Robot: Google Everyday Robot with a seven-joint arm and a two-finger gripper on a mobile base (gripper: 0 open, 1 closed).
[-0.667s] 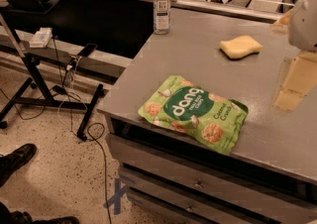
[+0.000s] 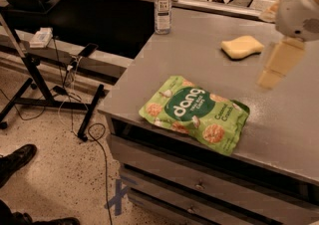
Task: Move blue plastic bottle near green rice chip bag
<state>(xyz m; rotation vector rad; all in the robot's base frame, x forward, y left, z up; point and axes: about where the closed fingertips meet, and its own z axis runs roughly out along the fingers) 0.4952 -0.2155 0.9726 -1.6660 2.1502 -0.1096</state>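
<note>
Gripper (image 2: 273, 69) sits at the right of the frame, hanging off the white arm (image 2: 299, 7) in the upper right corner. It hovers over the table (image 2: 294, 124), just right of and below the sponge (image 2: 242, 47). It is spread wide open. We see nothing in it, and it touches neither bottle nor bag.

Bottle (image 2: 162, 2) stands upright at the top centre, on the table's far left corner, well apart from the gripper. It has a white cap, a clear body and a dark label with white text that we cannot read.

Bag (image 2: 195, 113) lies flat in the centre of the frame, near the table's front edge and well apart from the bottle. We read "dang" in white on its dark green circle, with smaller white lines under it that are unreadable. Green wording to the right looks like "Coconut Crunch". Round chips are pictured on it.

Below the table edge we see drawers (image 2: 199, 184). At the lower left are a black shoe (image 2: 15, 162) and a blue X (image 2: 118, 196) on the floor. A black stand (image 2: 35, 77) with cables is at the left.
</note>
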